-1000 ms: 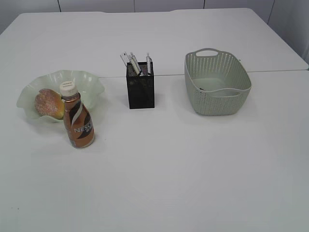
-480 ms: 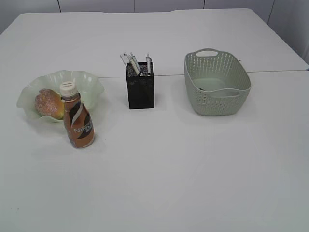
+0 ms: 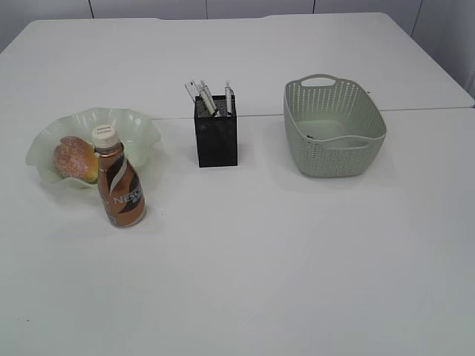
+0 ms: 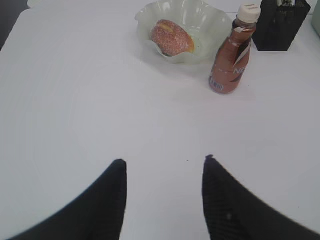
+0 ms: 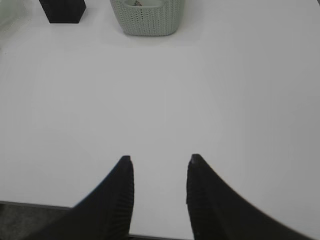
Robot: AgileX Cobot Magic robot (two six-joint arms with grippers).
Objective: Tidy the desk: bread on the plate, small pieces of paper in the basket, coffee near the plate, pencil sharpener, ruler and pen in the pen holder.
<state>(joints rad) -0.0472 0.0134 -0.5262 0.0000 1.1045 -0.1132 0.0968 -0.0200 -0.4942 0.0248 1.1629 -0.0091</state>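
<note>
Left tool (image 4: 162,165) stands open and empty at the frame's bottom; bread (image 4: 172,37) on the plate (image 4: 150,15) and coffee (image 4: 231,52) sit close together, upper right. Right tool (image 5: 159,162) open, empty; basket (image 5: 145,22) far above.

White table (image 3: 297,259), matte, plain. Plate (image 3: 141,126): pale green, translucent glass. Bread (image 3: 74,158): brown crust, pinkish sugar speckle, yellower at one end. Coffee (image 3: 121,185): copper-brown bottle, black and white swirls, white lettering, white cap. Pen holder (image 3: 217,139): black mesh. Basket (image 3: 334,137): grey-green, rows of small perforations. Left gripper (image 4: 165,172) and right gripper (image 5: 159,170): black, finely textured fingers.
</note>
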